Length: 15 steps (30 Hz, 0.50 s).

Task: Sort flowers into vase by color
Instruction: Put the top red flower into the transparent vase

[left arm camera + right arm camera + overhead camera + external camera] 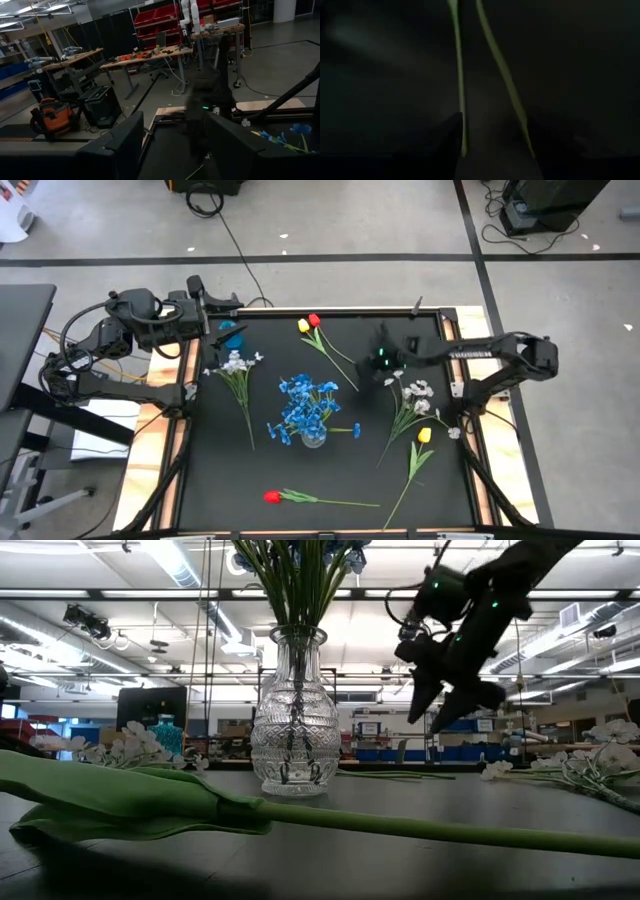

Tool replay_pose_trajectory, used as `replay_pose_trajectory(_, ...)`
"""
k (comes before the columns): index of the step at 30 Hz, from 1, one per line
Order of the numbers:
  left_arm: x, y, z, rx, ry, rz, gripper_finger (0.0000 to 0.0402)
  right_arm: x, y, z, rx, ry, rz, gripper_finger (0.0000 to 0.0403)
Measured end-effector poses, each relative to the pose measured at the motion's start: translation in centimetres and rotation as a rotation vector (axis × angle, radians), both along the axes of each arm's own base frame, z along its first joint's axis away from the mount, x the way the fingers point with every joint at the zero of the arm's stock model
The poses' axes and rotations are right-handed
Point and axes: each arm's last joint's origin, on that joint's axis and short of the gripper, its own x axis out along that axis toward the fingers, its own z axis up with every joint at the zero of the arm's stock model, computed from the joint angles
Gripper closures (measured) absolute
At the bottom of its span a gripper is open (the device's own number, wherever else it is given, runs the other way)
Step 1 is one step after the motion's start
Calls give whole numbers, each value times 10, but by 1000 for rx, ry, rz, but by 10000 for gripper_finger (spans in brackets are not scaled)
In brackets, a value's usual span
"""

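A cut-glass vase (312, 436) (295, 720) in the middle of the black mat holds blue flowers (308, 402). Loose flowers lie flat around it. A red tulip (314, 320) and a yellow tulip (303, 327) lie at the far side, white sprigs at the left (235, 366) and the right (416, 392). Another yellow tulip (424, 436) lies near right and a red one (272, 497) at the near edge. My right gripper (384, 368) (440, 718) hangs open above the mat. It tilts down over the two far tulips' green stems (460, 75), which run between its fingers. My left gripper (228, 308) (175, 155) waits open and level at the far left.
A blue glass vase stands at the mat's far left corner, below my left gripper. The near red tulip's leaf and stem (130, 802) fill the front of the low view. Wooden rails (478, 430) border the mat. The near red tulip lies between the vase and the near edge.
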Motion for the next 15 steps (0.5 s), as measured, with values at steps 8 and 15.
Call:
replay_pose_trajectory(8,0,0,0,0,0,0,186,10,-58,0,-50,-91,145,189)
replay_pose_trajectory(15,0,0,0,0,1,0,186,57,-85,-15,-44,81,297,210)
